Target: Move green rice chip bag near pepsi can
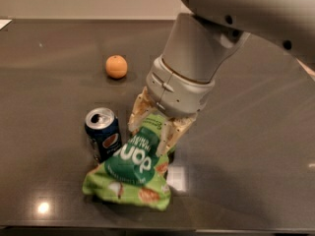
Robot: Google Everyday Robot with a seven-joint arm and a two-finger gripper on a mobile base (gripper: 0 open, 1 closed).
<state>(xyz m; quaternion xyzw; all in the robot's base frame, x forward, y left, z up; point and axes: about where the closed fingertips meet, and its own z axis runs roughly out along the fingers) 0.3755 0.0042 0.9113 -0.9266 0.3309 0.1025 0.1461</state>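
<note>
Gripper [156,128] clamps top of green rice chip bag [129,173] to steer it. Bag bottom rests near counter [246,156] front edge, just beside pepsi can [103,134]. Probably ready for release.

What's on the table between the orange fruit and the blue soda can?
Nothing: only bare table shows there in the camera view. The gripper, right of the pepsi can, grips the green rice chip bag.

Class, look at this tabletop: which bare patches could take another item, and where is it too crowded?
Bare: the table right of the arm, the stretch left of the orange, and the near-left corner beside the can. Crowded: front centre, where the gripper grips the chip bag right beside the can.
</note>
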